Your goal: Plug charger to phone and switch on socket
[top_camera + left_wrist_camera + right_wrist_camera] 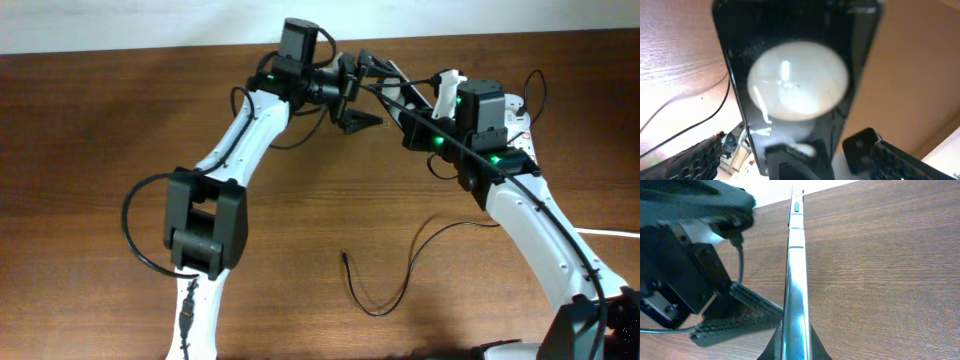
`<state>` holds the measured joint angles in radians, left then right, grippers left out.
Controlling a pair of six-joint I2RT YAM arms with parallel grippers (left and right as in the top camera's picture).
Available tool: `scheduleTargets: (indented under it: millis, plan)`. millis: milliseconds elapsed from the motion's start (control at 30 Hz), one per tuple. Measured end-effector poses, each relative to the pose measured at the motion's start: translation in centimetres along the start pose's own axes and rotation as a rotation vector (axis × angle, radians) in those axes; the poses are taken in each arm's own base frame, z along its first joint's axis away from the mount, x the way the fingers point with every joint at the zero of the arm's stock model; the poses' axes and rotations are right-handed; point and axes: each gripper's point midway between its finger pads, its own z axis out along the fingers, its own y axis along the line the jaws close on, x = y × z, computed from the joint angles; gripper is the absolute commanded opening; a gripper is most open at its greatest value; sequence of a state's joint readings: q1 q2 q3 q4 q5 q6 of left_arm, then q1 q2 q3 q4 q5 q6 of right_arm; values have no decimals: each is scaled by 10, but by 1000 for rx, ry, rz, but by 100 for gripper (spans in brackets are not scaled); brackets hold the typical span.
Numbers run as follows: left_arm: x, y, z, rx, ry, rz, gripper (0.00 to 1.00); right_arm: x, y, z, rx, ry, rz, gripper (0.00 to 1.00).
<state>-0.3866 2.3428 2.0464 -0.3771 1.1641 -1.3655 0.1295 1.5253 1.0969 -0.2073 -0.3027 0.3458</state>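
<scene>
Charger (378,313), overhead view: the thin black cable lies in a loose loop on the table (120,120), well apart from both sets of jaws, its plug tip free and unconnected. The left gripper (357,92) and right gripper (405,105) meet at the far side of the table. The socket (518,112) sits just beside and partly beneath the right arm, so its switches cannot be read.

Left wrist view: the phone (795,85) stands directly ahead of the left jaws, its glossy screen facing the camera. These jaws are spread wide, one textured finger on either side of the phone and neither one pressing it. They hold nothing. This is probably a ready stance for steadying the phone or taking it over.

Right wrist view: the phone is seen edge-on, rising straight out from between the right jaws, which are closed on its near end. Such a grip keeps the far end clear of the fingers, presumably for the plug. The left gripper's fingers lie to one side of the phone, apart from it.
</scene>
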Motion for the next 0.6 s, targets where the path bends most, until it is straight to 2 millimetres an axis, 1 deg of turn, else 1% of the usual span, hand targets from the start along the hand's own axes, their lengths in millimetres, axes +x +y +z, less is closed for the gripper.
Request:
scheduleTargets:
  millis: [33, 67, 133, 167, 200, 267, 300, 367, 433, 467, 500, 533, 600]
  plan:
    - [-1, -6, -9, 11, -15, 19, 99, -2, -5, -1, 9, -5, 11, 4]
    - [0, -14, -19, 23, -28, 48, 99, -7, -16, -4, 27, -17, 46, 4]
    - [2, -28, -35, 42, -50, 105, 99, -12, -27, -8, 27, -28, 127, 4]
    - [1, -32, -41, 49, -59, 120, 100, -16, -24, -10, -15, -33, 175, 4]
    - [1, -36, -48, 55, -71, 139, 99, -22, -15, -12, -80, -42, 234, 4]
    - [-2, -41, -60, 65, -92, 183, 99, -32, 7, -16, -216, -37, 358, 4]
    - [-5, -45, -72, 73, -115, 230, 99, -30, 14, -18, -258, -11, 417, 4]
    - [-10, -46, -84, 78, -138, 257, 99, -28, 24, -21, -313, 37, 535, 4]
    - [-20, -47, -104, 85, -177, 295, 99, -34, 37, -25, -384, 62, 647, 4]
    - [-23, -46, -108, 86, -186, 305, 99, -36, 39, -27, -400, 65, 672, 4]
    - [-24, -46, -111, 87, -192, 311, 99, -43, 45, -29, -434, 64, 734, 4]
    - [-25, -46, -112, 87, -194, 317, 99, -46, 46, -30, -443, 66, 765, 4]
    - [-29, -46, -113, 79, -219, 313, 100, -57, 57, -34, -495, 48, 808, 4]
